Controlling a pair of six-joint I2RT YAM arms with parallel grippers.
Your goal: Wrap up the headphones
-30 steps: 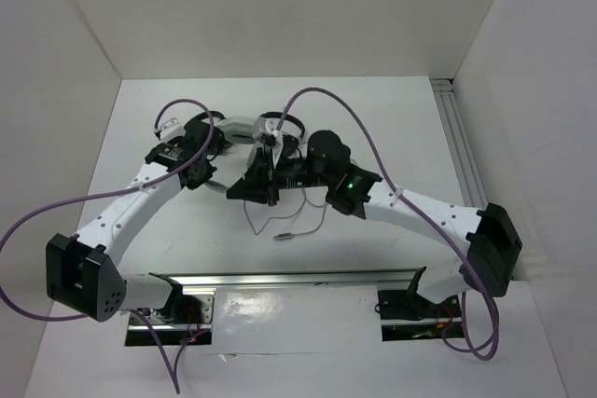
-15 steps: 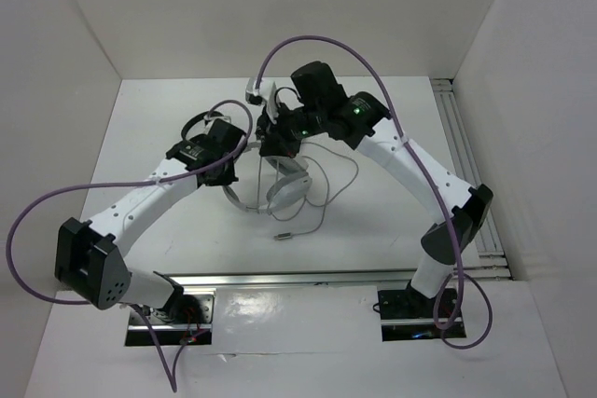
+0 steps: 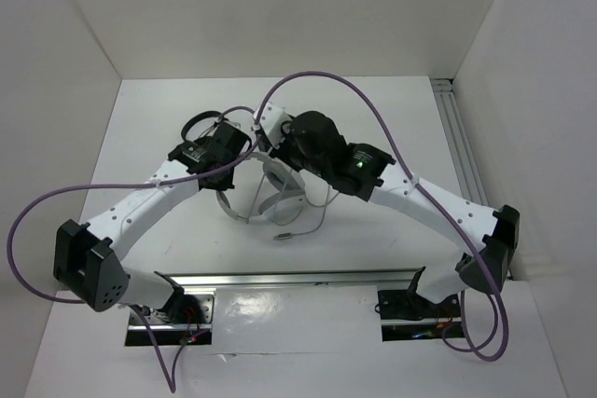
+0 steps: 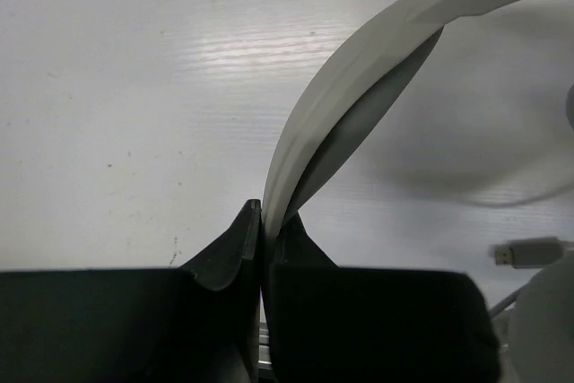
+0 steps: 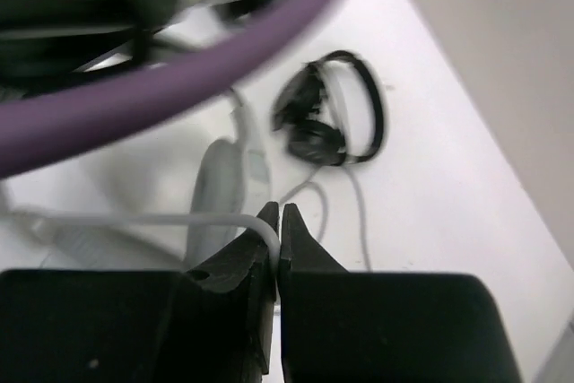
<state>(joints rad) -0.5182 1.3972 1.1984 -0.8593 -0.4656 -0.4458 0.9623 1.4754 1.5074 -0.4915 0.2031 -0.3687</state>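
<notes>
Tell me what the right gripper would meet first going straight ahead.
Probably the small black headphones, lying just ahead of the right gripper in its wrist view; it is shut on the grey cable. Depth is unclear.

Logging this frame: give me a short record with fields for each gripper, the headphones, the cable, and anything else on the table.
left gripper: shut on the band of the headphones
right gripper: shut on the cable, pinched at the fingertips
headphones: light grey-white, band curving up and away from the left fingers, shadow on the table
cable: thin, grey, slack
plug: lying free on the table
wrap state: cannot tell if any turn is wound
other: black on-ear headphones on the table, apart from both grippers
</notes>
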